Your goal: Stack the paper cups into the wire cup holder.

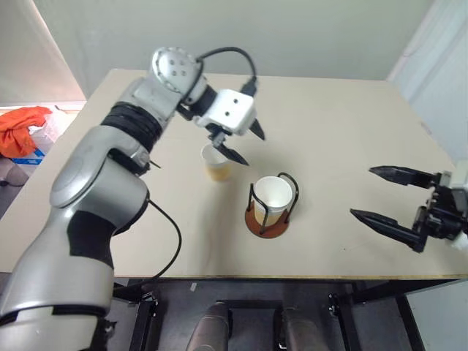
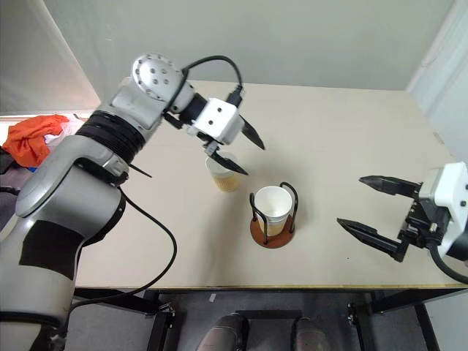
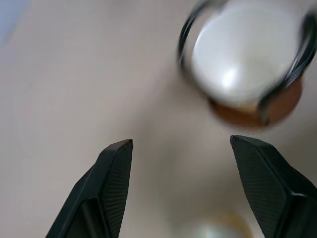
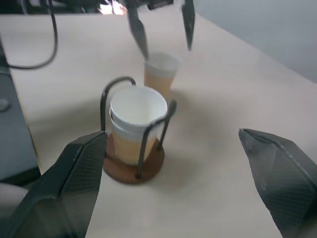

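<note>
So here's where we're at, going left to right. Off the left edge of the table (image 1: pixel 344 139) there's an orange cloth (image 1: pixel 22 128) lying on some stuff on the floor, not our problem.

Our left gripper (image 2: pixel 238 150) is hanging right over a loose paper cup (image 2: pixel 225 174) that stands upright on the table. The two black fingers are spread apart with nothing between them, one finger tip sitting just above the cup's rim. So it isn't gripping anything at the moment.

Just to the right of that cup and a bit nearer to us is the wire cup holder (image 1: pixel 269 223), brown disc base with black loops. There are cups nested in it (image 4: pixel 133 124); in the right wrist view we can make out what looks like two rims, one tucked in the other, though we wouldn't swear to it.

So we'd say we're roughly two thirds through: the holder is loaded, one cup is left standing outside. What's left is grabbing that one, lifting it over the loops and dropping it in.

Further right, our right gripper (image 1: pixel 398 201) hovers near the table's right edge, fingers wide apart, holding nothing, well clear of the holder.

Nothing really blocks the way. The only fiddly bit is how close the loose cup is to the wire loops.
</note>
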